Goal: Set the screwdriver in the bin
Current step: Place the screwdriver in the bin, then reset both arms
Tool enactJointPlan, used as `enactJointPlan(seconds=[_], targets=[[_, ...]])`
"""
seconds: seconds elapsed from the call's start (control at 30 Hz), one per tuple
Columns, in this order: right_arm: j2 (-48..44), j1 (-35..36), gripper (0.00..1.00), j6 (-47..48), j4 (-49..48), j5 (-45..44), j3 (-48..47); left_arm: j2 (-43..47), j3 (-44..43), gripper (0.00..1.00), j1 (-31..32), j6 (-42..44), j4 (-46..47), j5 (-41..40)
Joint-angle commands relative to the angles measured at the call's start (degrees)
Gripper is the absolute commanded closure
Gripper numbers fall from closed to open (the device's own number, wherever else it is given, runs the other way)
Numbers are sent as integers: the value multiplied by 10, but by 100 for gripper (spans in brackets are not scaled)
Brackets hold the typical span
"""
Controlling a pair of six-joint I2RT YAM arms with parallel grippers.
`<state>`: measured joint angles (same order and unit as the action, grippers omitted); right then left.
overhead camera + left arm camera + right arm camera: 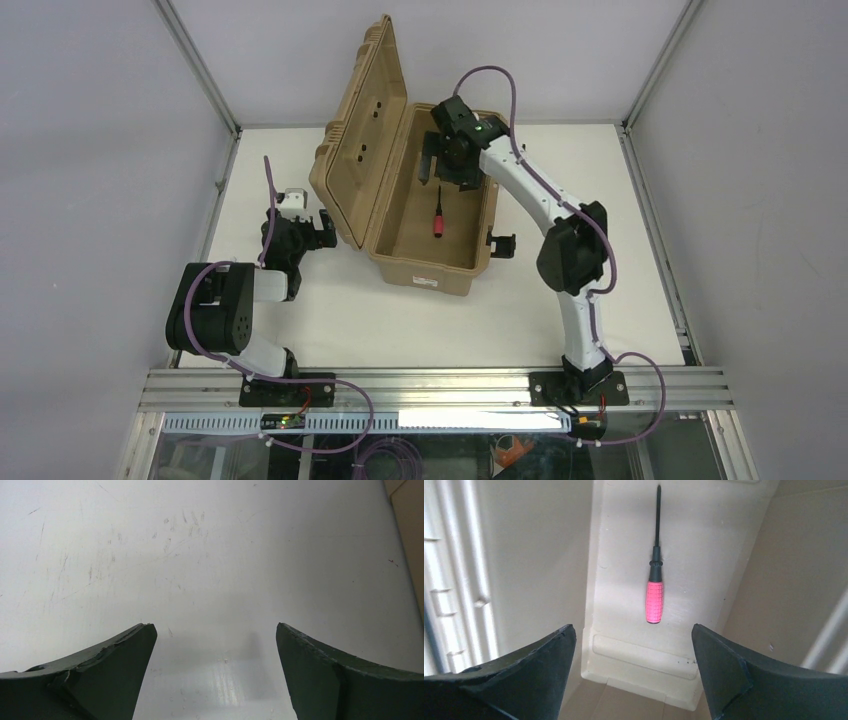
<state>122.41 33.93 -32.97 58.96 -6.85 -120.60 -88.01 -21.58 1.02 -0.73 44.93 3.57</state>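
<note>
Supporting surface, table (640,200): white and scuffed; spreads under and ahead of the left fingers, with nothing lying between them.
Bin (430,268): tan case standing just beyond the left fingers and walling in the space below the right ones. Lid (372,120) swung up and leaning off to the left, which leaves the cavity reachable from above.
Right arm (560,250): stretched over the bin's right rim with the wrist tipped down into the opening. Judged a posture for setting something down low rather than dropping it from a height.
Left gripper (215,627): fingers spread wide, pinching nothing; parked low over bare table on the lid side of the bin, judged simply out of the way.
Right gripper (632,629): fingers spread wide, nothing between them; hangs above the bin floor.
Screwdriver (655,565): lies flat on the bin floor, beyond and below the right fingertips, inside the width of their gap and a little nearer the right-hand finger. Red handle (654,601) toward the fingers, black shaft (657,515) pointing away. Touches neither finger. Judged already where the task wants it.
Hidden or unclear: far end of the bin's cavity covered by the right gripper in the overhead view. Finger bases cut off at the bottom edge of both wrist views. Shaft tip almost at the top edge of the right wrist view. Text on the bin's white label (425,281) too small to read.
</note>
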Motion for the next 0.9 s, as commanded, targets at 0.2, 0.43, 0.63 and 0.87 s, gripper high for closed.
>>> enactJointPlan(seconds=[0.2, 0.43, 0.63, 0.87], targets=[[-124, -23, 1, 55, -6, -1, -13, 16, 1, 1, -3, -6, 22, 13], [-205, -65, 0, 73, -29, 2, 45, 17, 1, 1, -3, -6, 22, 13], [-274, -110, 0, 91, -54, -3, 113, 17, 1, 1, -3, -6, 22, 13], [-360, -166, 1, 118, -109, -16, 228, 16, 1, 1, -3, -6, 22, 13]])
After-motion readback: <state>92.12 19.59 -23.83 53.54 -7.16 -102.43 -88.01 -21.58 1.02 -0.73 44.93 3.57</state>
